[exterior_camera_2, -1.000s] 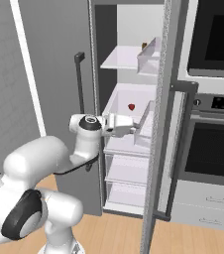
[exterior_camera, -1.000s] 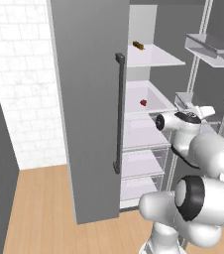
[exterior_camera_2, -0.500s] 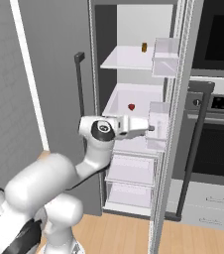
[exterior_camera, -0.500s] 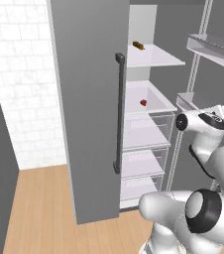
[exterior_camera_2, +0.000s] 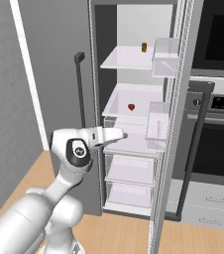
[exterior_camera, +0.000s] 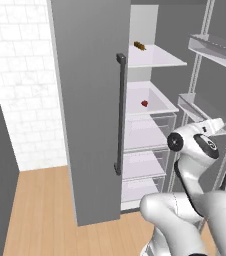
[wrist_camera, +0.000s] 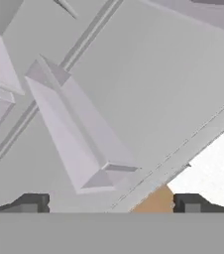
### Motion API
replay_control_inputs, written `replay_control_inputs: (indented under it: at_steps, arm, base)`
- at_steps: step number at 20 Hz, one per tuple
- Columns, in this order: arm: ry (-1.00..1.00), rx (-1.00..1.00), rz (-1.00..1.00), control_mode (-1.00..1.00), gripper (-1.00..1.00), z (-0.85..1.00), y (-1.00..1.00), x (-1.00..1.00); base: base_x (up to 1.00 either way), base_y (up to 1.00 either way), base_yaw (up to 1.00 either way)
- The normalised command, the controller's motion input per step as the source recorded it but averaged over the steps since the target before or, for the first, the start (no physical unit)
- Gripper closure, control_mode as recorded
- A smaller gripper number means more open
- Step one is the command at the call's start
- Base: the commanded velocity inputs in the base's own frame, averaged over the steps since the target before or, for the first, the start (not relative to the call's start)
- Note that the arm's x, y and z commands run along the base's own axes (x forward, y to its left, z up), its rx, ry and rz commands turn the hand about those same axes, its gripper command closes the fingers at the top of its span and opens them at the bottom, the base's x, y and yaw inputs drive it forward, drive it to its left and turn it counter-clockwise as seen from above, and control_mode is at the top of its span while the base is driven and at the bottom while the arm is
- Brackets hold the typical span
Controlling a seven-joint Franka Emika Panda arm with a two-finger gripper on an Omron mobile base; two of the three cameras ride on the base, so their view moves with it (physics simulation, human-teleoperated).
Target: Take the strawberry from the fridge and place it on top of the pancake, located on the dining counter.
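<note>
While the fridge (exterior_camera_2: 134, 124) stands open with its right door swung wide, my gripper (wrist_camera: 111, 202) beside that door's clear bin (wrist_camera: 79, 134), jaws spread wide and empty, strawberry (exterior_camera_2: 131, 106) on the fridge's middle white shelf, brown-and-orange item (exterior_camera_2: 144, 47) one shelf higher

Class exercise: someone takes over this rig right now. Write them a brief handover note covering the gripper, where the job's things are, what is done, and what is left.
Gripper: open and empty, its view on the inside of the right door and a door bin.
Fridge: right door open, left door shut.
Strawberry: untouched, lying in the white tray on the middle shelf; a small brown item stands on the shelf above.
Done: door opened.
Left: reach in, grasp the strawberry, carry it to the pancake on the dining counter, and set it on top.
</note>
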Motion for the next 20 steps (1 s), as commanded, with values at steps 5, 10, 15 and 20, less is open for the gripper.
replay_control_inputs:
  at_steps: [5, 10, 15, 20]
  arm:
    - [-0.09, 0.13, 0.25, -1.0, -1.0, -0.15, 0.92, -0.02]
    - [-0.04, 0.19, 0.17, -1.0, -1.0, -0.14, 0.87, -0.01]
    - [0.06, 0.27, 0.06, -1.0, -1.0, 0.0, 0.69, -0.09]
    - [0.01, 0.4, 0.0, -1.0, -1.0, -0.12, -0.07, -0.64]
  base:
    - [0.0, 0.0, 0.0]
    - [0.0, 0.0, 0.0]
    - [0.0, 0.0, 0.0]
    - [0.0, 0.0, 0.0]
